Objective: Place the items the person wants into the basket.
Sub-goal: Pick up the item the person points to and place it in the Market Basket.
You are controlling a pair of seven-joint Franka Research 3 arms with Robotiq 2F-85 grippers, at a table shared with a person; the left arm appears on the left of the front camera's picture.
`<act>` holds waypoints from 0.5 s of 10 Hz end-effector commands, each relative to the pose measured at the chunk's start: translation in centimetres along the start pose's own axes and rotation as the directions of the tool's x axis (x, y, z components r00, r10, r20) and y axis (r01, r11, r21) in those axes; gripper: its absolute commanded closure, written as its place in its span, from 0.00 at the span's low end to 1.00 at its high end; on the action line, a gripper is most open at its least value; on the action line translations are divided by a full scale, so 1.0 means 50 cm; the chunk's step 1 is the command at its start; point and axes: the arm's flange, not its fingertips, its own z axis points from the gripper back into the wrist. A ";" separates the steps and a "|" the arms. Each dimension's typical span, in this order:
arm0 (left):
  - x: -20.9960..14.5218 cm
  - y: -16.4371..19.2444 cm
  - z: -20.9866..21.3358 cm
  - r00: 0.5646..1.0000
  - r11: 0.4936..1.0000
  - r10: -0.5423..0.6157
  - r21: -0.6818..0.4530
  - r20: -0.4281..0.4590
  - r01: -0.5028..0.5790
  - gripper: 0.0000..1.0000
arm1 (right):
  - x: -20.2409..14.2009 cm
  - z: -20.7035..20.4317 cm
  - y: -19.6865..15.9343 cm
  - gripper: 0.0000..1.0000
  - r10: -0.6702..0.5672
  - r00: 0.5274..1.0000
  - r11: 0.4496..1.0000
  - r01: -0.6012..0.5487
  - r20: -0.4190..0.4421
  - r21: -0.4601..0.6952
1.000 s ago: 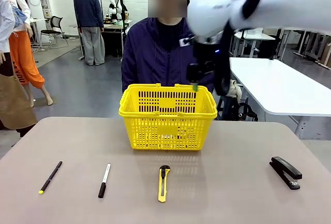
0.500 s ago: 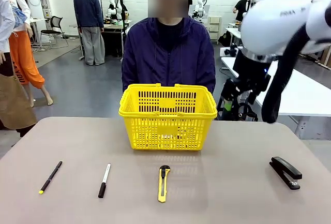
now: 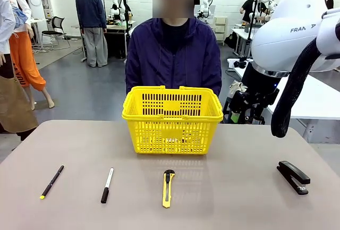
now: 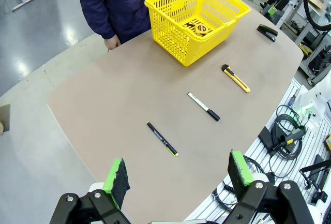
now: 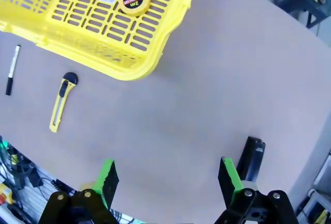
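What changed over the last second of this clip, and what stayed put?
The right arm swung away from above the basket toward the robot's right side of the table. The right gripper is now open and empty, off the basket's side. The tape measure lies in the basket. The pen, marker, utility knife, stapler and basket did not move.

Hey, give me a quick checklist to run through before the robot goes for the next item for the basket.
1. The tape measure lies inside the basket: ok.
2. The left gripper is open and empty: ok.
3. The right gripper is open and empty: ok.
4. The pen and the marker lie apart, nothing on them: ok.
5. The person's hand is well away from both: ok.
6. Which one the person wants next: cannot tell.
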 end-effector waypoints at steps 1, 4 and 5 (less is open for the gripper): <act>-0.001 0.002 0.003 1.000 1.000 -0.017 -0.010 0.014 0.017 0.00 | 0.002 0.007 0.002 0.00 -0.007 1.000 1.000 0.007 -0.008 -0.013; -0.001 0.002 0.003 1.000 1.000 -0.017 -0.010 0.014 0.017 0.00 | 0.002 0.007 0.002 0.00 -0.007 1.000 1.000 0.007 -0.008 -0.013; -0.001 0.002 0.003 1.000 1.000 -0.017 -0.010 0.014 0.017 0.00 | 0.002 0.007 0.002 0.00 -0.007 1.000 1.000 0.007 -0.008 -0.013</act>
